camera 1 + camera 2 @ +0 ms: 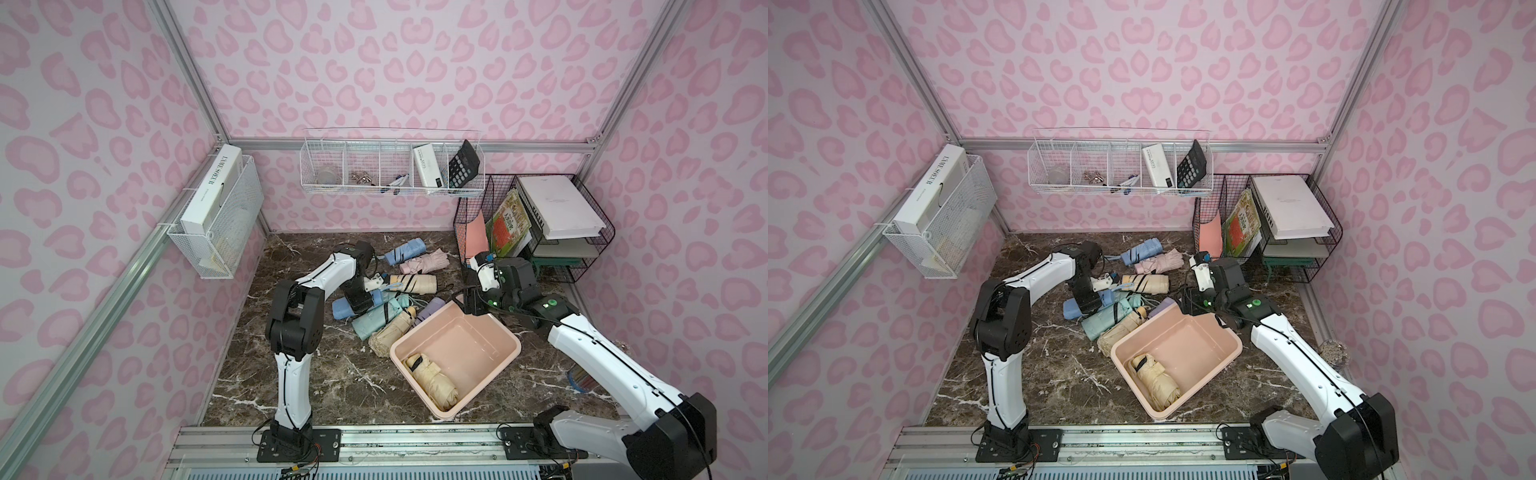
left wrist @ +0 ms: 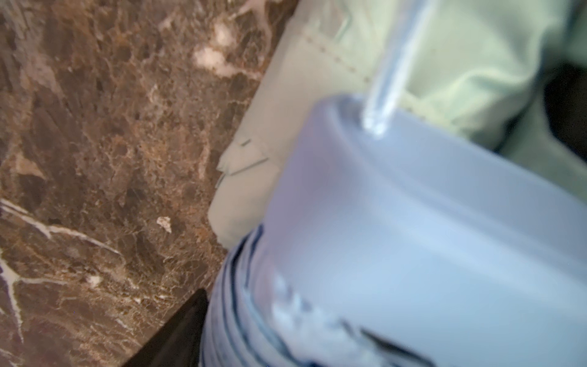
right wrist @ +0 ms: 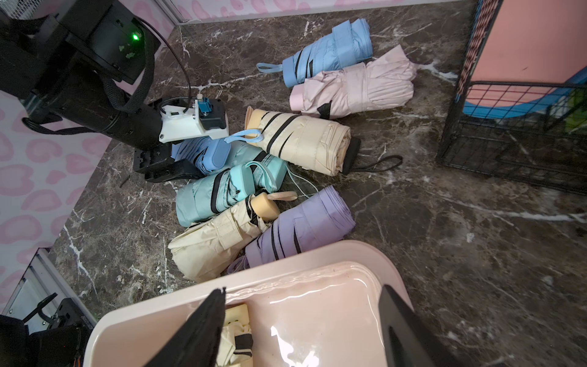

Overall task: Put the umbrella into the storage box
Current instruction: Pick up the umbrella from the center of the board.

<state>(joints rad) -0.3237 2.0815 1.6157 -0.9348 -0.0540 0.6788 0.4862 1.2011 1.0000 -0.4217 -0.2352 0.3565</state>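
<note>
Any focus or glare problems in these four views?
Left wrist: the blue umbrella sits too close to the lens and is blurred; the marble tabletop behind it is sharper. Right wrist: sharp, but there is a white glare patch on the floor of the storage box. Both top views: evenly lit and in focus.

Left arm [image 1: 291,374]: lower link upright from base, elbow bent high, forearm angled forward and inward, wrist turned steeply down. Left end effector [image 3: 197,155]: low, pointing down; one black finger [image 2: 181,330] shows in left wrist view; jaws wide open, closing. Right arm [image 1: 602,357]: long low reach forward and inward, wrist folded. Right end effector [image 3: 303,289]: fingers [image 3: 203,327] spread wide, nothing between.
</note>
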